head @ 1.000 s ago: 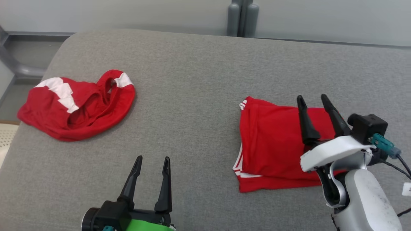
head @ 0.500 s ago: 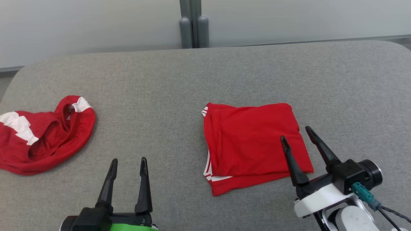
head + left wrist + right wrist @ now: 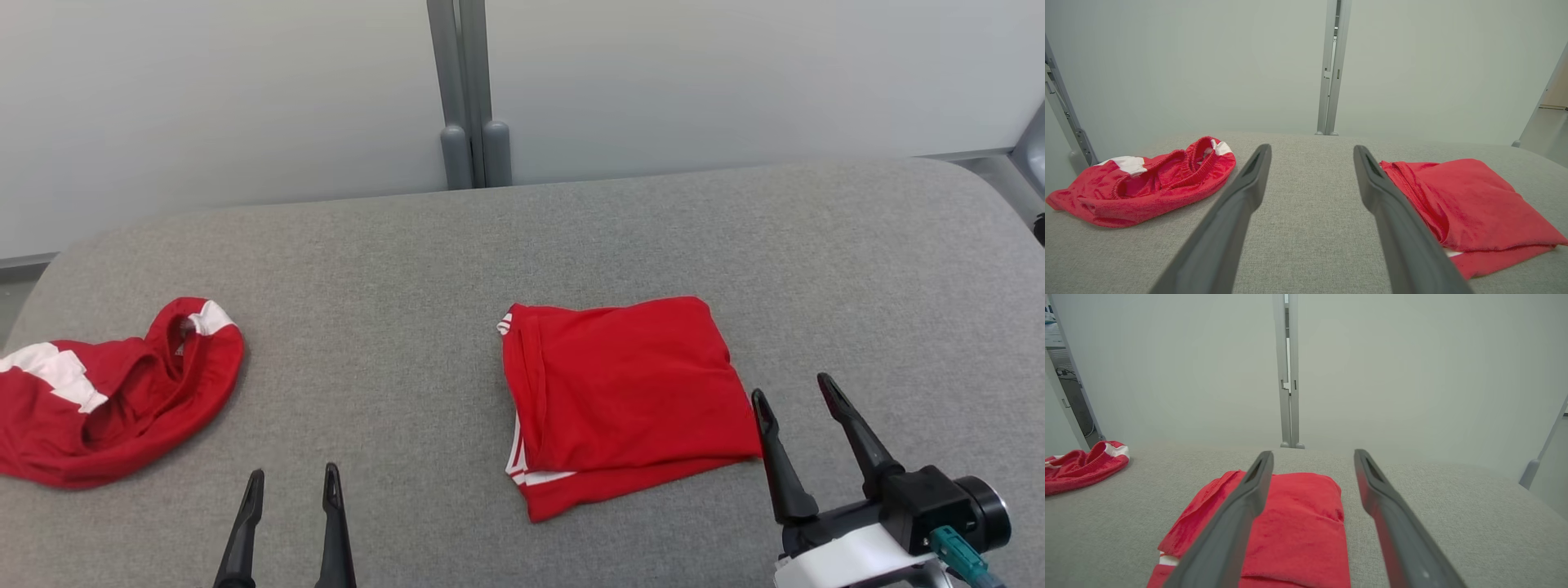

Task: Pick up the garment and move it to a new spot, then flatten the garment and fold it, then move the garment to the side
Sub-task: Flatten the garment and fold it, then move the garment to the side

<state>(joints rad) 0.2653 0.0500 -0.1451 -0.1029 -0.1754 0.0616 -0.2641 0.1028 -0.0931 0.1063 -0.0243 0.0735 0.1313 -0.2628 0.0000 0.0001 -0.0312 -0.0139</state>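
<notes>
A red garment point(image 3: 620, 392) with white side stripes lies folded in a flat rectangle on the grey padded table point(image 3: 408, 269). My right gripper point(image 3: 792, 388) is open and empty, just off the fold's near right corner. In the right wrist view the folded garment point(image 3: 1294, 522) lies under and left of that gripper point(image 3: 1313, 454). My left gripper point(image 3: 292, 474) is open and empty over bare table, left of the fold. The left wrist view has this gripper point(image 3: 1311, 149) between the fold point(image 3: 1474, 208) and a crumpled red garment point(image 3: 1147, 183).
The crumpled red and white garment point(image 3: 106, 400) lies in a heap at the table's left edge, also at the far left of the right wrist view point(image 3: 1081, 465). A grey post point(image 3: 465, 90) stands against the pale wall behind the table. Bare grey cloth separates the two garments.
The head camera has swung, shifting the whole picture. My right gripper, which stood over the folded garment, has drawn back to its near right corner. The fold itself looks unchanged.
</notes>
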